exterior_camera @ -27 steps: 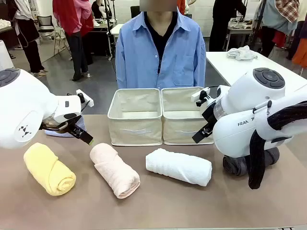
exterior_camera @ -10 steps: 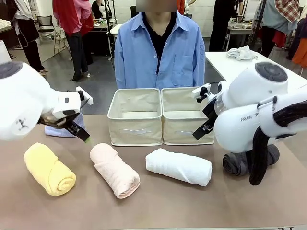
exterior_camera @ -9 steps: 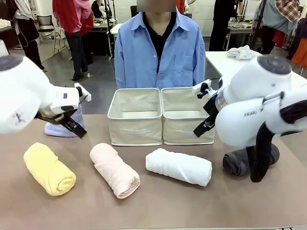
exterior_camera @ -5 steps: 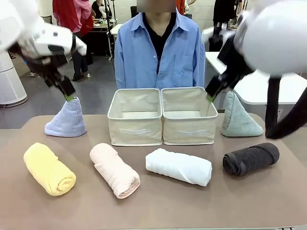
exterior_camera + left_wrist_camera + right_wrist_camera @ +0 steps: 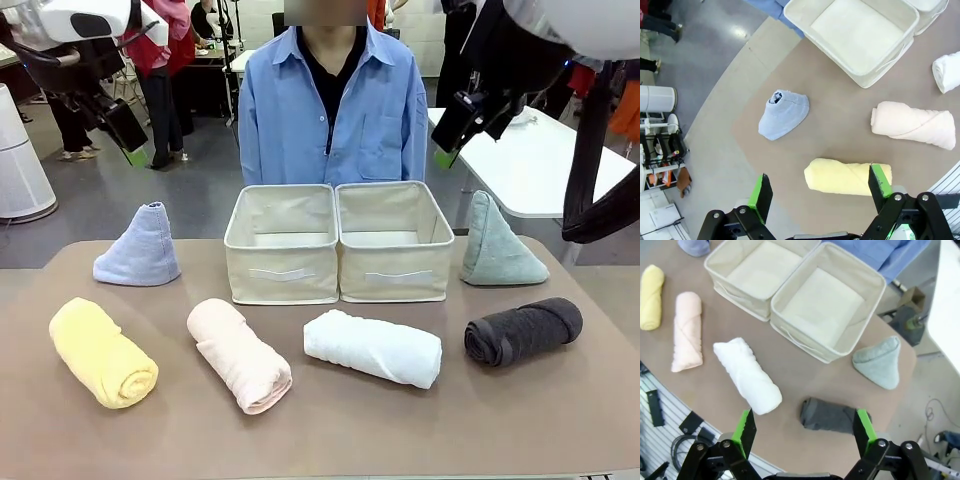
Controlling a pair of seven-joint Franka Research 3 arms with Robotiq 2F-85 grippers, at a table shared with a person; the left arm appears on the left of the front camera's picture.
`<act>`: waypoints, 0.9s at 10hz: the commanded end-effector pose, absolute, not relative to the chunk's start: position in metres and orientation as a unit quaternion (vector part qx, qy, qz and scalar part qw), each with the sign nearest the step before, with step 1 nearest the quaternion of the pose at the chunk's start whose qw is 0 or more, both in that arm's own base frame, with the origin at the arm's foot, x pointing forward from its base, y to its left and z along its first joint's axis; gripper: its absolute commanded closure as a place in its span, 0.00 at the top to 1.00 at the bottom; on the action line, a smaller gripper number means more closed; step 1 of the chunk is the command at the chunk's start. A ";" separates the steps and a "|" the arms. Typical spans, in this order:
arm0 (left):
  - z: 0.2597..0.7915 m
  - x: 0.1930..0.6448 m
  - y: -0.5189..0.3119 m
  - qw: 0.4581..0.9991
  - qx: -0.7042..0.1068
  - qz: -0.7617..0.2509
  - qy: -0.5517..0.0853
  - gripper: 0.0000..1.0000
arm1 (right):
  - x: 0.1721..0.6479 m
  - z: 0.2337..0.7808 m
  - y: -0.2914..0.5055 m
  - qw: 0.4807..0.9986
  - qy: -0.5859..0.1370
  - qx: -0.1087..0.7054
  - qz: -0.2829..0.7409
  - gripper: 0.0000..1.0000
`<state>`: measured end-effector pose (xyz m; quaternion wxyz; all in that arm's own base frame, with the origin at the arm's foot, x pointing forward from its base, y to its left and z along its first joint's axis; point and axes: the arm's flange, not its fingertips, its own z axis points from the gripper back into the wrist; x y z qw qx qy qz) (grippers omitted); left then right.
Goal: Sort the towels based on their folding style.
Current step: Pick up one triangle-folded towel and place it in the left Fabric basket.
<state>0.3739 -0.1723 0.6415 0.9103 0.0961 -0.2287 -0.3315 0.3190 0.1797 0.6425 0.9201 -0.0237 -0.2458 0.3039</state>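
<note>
— Where do your towels [image 5: 372, 347] sit?
— Four rolls [image 5: 238, 354] line the surface's [image 5: 330, 430] near side. The two cones [image 5: 140, 247] flank the bins [image 5: 282, 275], a person [image 5: 335, 100] behind. Your left gripper [image 5: 820, 186] and right gripper [image 5: 805, 424] hang high, jaws spread.

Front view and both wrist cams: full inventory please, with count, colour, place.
Rolled towels: four, front row left to right: yellow roll, pale pink roll, white roll, dark grey roll.
Cone towels: two, lavender-blue cone back left, grey-green cone back right.
Bins: two, beige, side by side mid-table: left bin, right bin.
Table: one, brown.
Person: one, blue shirt, behind the bins.
Left hand: black, green pads, open, high over the left end.
Right hand: black, green pads, open, high over the right end.
</note>
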 end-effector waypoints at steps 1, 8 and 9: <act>0.634 0.381 -0.173 0.912 0.092 -0.333 -0.220 1.00 | 0.323 0.632 0.176 0.918 -0.249 -0.018 0.307 1.00; 0.646 0.450 -0.035 0.745 -0.376 -0.540 -0.112 1.00 | 0.421 0.639 0.013 0.774 -0.152 0.419 0.450 1.00; 0.641 0.453 -0.006 0.716 -0.408 -0.545 -0.152 1.00 | 0.434 0.631 -0.021 0.756 -0.191 0.449 0.436 1.00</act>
